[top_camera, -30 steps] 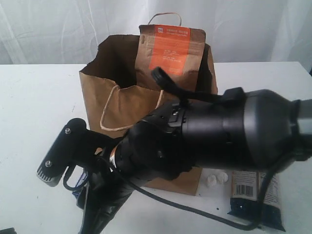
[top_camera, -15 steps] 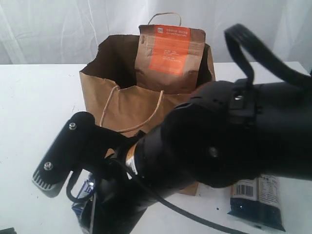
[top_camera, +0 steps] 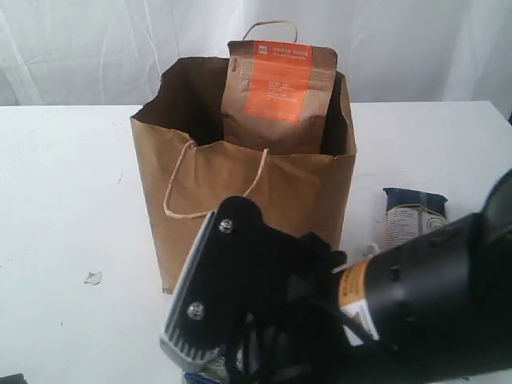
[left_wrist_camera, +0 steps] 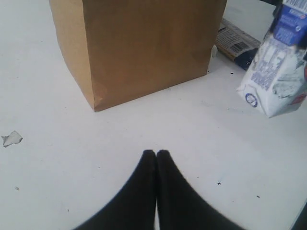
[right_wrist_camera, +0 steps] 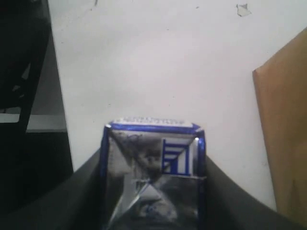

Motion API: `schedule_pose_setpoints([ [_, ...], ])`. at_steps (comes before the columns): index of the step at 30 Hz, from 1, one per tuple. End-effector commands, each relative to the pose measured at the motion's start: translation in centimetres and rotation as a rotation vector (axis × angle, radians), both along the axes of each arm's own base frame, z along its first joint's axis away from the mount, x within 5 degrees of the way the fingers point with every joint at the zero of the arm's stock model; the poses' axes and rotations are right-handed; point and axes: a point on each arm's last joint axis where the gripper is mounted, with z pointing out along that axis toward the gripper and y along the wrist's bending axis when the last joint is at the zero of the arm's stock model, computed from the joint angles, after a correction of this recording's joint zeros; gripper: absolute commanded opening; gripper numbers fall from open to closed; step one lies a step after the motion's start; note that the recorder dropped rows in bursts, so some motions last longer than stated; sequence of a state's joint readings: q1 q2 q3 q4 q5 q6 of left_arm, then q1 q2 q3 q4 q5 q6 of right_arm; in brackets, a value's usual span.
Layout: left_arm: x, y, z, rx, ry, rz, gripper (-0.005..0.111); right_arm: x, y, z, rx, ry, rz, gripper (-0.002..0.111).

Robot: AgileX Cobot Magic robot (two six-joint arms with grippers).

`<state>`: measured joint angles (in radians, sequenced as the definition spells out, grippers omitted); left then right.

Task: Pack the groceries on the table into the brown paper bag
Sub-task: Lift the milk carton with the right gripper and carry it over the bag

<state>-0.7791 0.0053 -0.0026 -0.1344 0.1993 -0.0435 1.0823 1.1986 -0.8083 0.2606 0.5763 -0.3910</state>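
The right pincer grasps the small blue-white carton; the left pincer sits clenched, empty. Clear the rim of the brown paper bag, at twelve o'clock, before lowering.

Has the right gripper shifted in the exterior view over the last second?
Yes. The right gripper, shut on the small blue-white carton, has moved rightward: from off the brown paper bag's left front corner to before its front face.

Orange-labelled pouch upright in brown paper bag
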Motion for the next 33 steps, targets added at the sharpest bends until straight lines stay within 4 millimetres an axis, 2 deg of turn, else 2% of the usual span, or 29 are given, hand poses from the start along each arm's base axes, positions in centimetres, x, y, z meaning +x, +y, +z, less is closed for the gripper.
schedule_pose_setpoints([
  [1, 0.0, 0.0, -0.1, -0.003, 0.006, -0.002, 0.0, -1.2, -1.9, 1.9, 0.081, -0.033, 0.001, 0.0],
  [9, 0.0, 0.0, -0.1, -0.003, 0.006, -0.002, 0.0, -2.7, -4.8, 4.6, 0.178, -0.099, 0.013, 0.0],
  [21, 0.0, 0.0, -0.1, -0.003, 0.006, -0.002, 0.0, -4.2, -8.4, 6.8, 0.238, -0.203, 0.024, 0.0],
  [33, 0.0, 0.0, -0.1, -0.003, 0.006, -0.002, 0.0, -5.2, -11.7, 9.0, 0.371, -0.365, -0.019, 0.0],
])
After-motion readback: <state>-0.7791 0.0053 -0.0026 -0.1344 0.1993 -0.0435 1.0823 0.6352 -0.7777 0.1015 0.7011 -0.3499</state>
